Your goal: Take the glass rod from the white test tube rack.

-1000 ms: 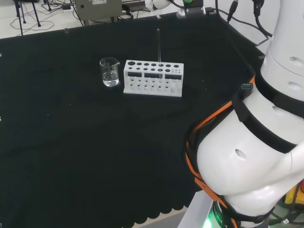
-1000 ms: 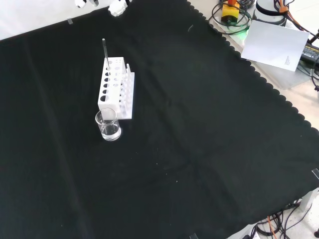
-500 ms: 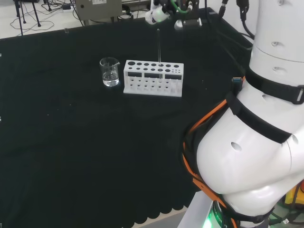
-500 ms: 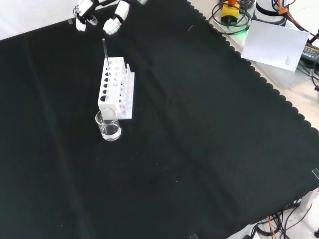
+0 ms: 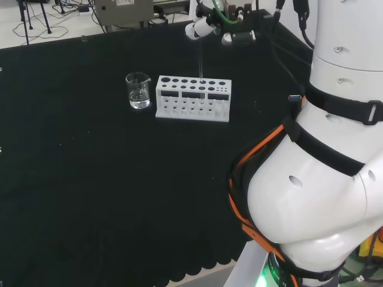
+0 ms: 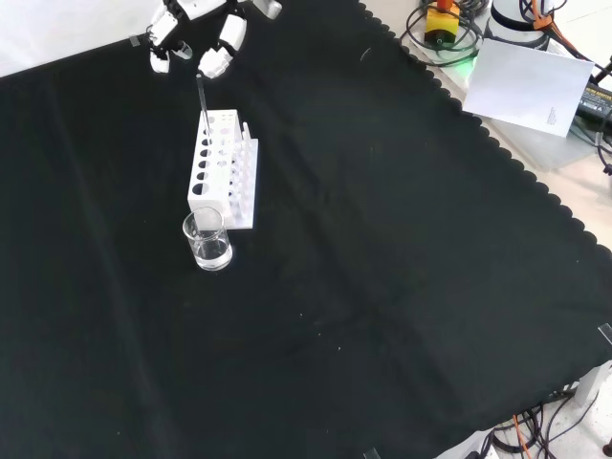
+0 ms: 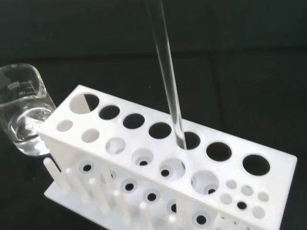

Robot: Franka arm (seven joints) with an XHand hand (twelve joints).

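On the black cloth point(image 5: 119, 197) covering the bench, the arm's white links point(image 5: 323, 179) stand large at the right of the head view. A white test tube rack point(image 5: 193, 98) rests toward the far side of the cloth in the head view, with rows of round holes in its top plate and short pegs along its lower edge, as the wrist view shows. A small clear glass beaker point(image 5: 138, 90) holding some clear liquid stands just beside the rack's left end in the head view, apart from it; in the front view it sits nearer the camera than the rack. The hand point(image 6: 218, 50) hovers at the upper end of the rod, fingers point(image 6: 161, 48) spread to either side of the tip and not closed round it; contact with the rod cannot be made out. The glass rod point(image 7: 165, 72) stands nearly upright in one of the large holes of the rack's back row, about midway along, slightly tilted, its lower end inside the hole.
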